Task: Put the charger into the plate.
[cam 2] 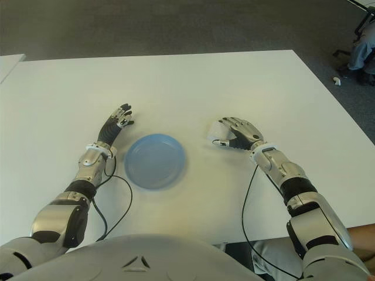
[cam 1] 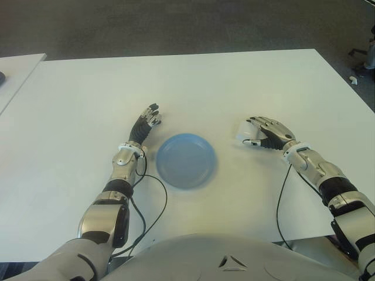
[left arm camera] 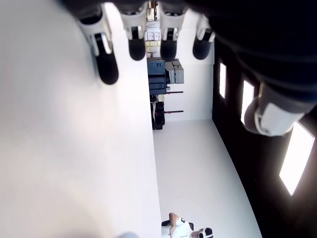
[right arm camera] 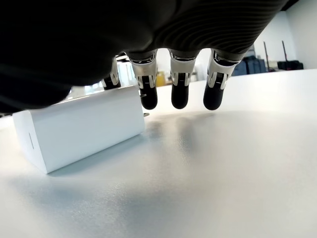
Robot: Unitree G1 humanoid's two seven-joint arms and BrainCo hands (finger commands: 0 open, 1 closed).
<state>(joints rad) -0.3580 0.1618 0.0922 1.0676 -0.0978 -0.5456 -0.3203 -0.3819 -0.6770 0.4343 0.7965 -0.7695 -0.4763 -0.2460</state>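
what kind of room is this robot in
Probably an office or lab: a large white table on grey carpet, ceiling light panels, and shelves of equipment by the far wall.

Round blue plastic plate [cam 1: 186, 160] lies empty on the white desk [cam 1: 193, 82], nearer its front edge. Left hand [cam 1: 147, 122] shows just beside the plate's left, fingers extended. Right hand [cam 1: 266, 133] arches over a small white block charger [cam 1: 243, 133], right of plate.
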